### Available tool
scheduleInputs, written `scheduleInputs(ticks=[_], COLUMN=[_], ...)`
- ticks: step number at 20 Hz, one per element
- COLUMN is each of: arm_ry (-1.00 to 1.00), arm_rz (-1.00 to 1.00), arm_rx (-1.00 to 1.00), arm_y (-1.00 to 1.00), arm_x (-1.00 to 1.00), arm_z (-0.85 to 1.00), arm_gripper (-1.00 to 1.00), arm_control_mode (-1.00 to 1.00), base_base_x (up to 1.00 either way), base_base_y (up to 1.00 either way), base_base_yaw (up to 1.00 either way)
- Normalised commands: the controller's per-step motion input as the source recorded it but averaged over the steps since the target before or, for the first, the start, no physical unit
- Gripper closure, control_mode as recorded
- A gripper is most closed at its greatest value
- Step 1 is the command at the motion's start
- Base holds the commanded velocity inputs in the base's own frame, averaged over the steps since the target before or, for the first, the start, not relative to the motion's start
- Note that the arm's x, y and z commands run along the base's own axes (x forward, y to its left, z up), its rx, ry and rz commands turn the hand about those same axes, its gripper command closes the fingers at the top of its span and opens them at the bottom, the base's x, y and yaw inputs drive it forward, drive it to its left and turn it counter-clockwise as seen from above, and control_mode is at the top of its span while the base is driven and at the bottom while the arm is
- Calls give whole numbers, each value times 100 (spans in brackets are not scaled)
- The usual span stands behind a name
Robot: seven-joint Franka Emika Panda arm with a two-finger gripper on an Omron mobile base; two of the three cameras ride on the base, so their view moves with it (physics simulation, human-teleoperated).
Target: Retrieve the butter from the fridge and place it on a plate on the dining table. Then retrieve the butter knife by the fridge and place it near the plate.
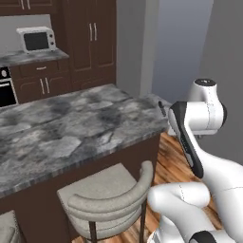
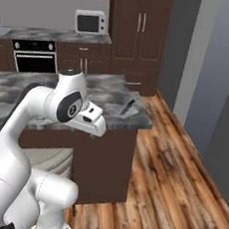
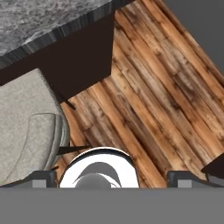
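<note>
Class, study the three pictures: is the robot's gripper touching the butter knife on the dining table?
Apart. In the right base view the butter knife lies alone on the dining table; the hand view shows the open gripper pointing at wooden floor.

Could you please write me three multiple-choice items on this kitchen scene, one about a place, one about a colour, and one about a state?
1. Where does the butter knife lie?
A. On the wooden floor
B. On the dining table, near its corner
C. On the stool seat

2. What colour is the microwave?
A. White
B. Red
C. Black

3. How does the end effector stand?
A. Shut on the knife
B. Shut on nothing
C. Open, holding nothing

Answers:
1. B: the right base view shows the knife on the dining table, by the corner nearest the floor.
2. A: its casing is white, around a dark door.
3. C: in the hand view the fingertips stand wide apart over the floor.
</note>
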Motion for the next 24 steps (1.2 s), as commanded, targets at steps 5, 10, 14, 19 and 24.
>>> scheduleInputs(ticks=[5, 10, 14, 19, 24], arm_ry=[0, 0, 0, 0, 0], arm_rz=[0, 0, 0, 0, 0], arm_rx=[0, 0, 0, 0, 0], arm_y=[0, 0, 0, 0, 0], arm_x=[0, 0, 0, 0, 0], arm_z=[0, 0, 0, 0, 0], arm_gripper=[-100, -100, -100, -100, -100], arm_control_mode=[100, 100, 100, 100, 100], base_base_x=[-9, 1, 58, 64, 64], base_base_y=[-78, -32, -1, -33, -2], base_base_yaw=[8, -5, 7, 19, 3])
